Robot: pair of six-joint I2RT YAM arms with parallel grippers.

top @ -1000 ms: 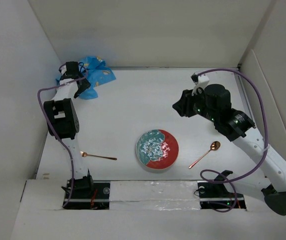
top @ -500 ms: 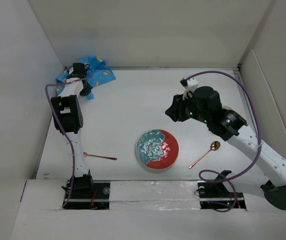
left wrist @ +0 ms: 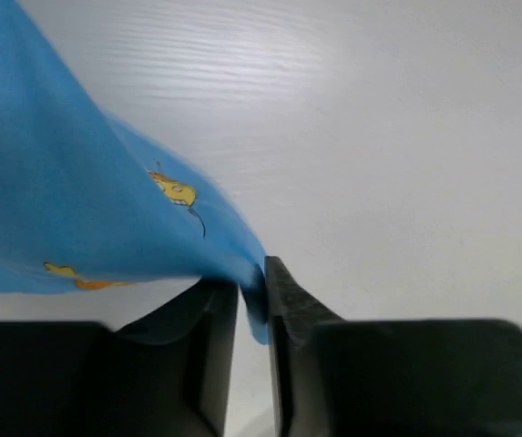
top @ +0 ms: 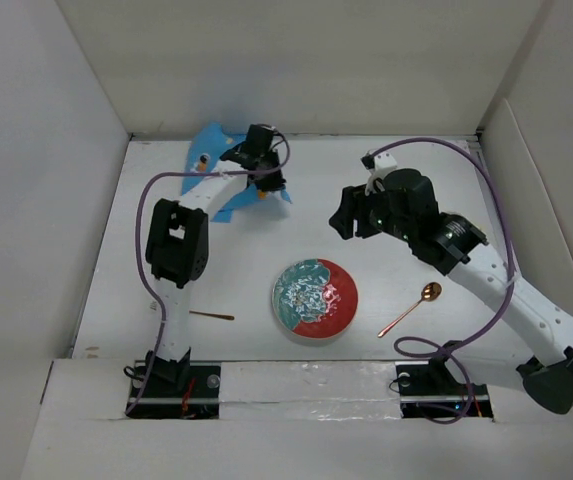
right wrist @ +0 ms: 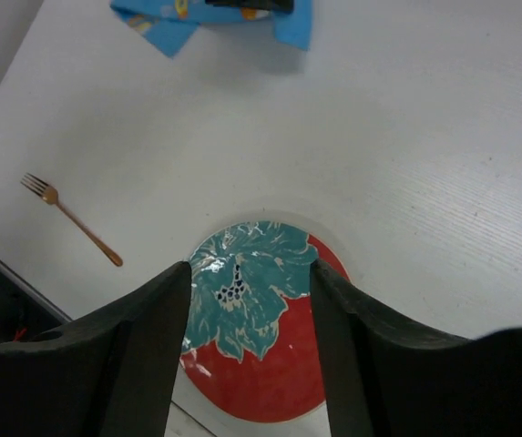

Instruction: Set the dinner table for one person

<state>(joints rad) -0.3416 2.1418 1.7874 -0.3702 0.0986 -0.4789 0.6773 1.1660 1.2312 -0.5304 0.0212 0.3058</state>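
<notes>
A blue cartoon-print placemat [top: 216,185] lies partly spread at the back left of the white dinner table [top: 256,245]. My left gripper [top: 266,172] is at its right edge. In the left wrist view the jaws [left wrist: 253,300] stand close together with a corner of the placemat [left wrist: 78,200] pinched between them. A red and teal plate [top: 314,298] sits near the front centre. My right gripper [top: 342,216] hovers open behind and to the right of the plate. In the right wrist view that gripper [right wrist: 250,268] frames the plate [right wrist: 256,364] from above and holds nothing.
A copper fork [top: 211,316] lies left of the plate, also seen in the right wrist view as the fork [right wrist: 69,218]. A copper spoon [top: 411,308] lies right of the plate. White walls enclose the table on three sides.
My left gripper shut on the placemat and pulled it right from the back left corner, partly spreading it. My right gripper opened wider and drifted a little left.
</notes>
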